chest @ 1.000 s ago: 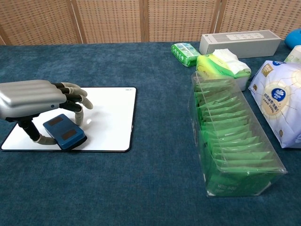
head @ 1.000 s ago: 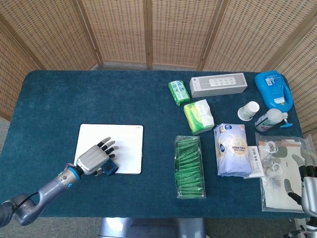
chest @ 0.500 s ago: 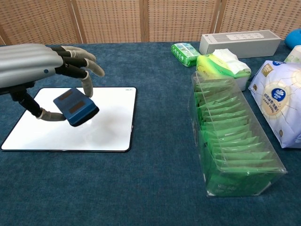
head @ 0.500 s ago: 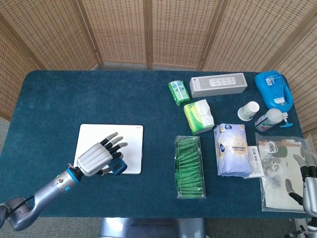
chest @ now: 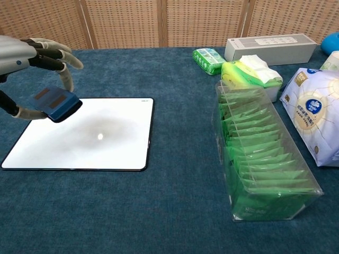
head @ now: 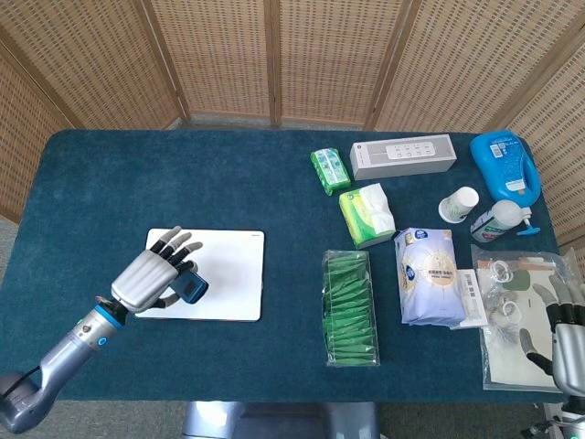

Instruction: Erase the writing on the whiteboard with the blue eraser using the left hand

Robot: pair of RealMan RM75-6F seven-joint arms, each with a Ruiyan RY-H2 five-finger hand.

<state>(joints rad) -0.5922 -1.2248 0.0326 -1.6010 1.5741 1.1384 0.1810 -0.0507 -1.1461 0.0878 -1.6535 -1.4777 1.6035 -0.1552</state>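
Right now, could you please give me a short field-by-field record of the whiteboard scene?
left hand: holds the blue eraser, raised above the board's far left part
whiteboard: flat on the blue tablecloth; no writing visible, grey shadow at centre
right hand: at the table's right edge, over a clear bag of small parts, holding nothing
beside the board: clear box of green packets
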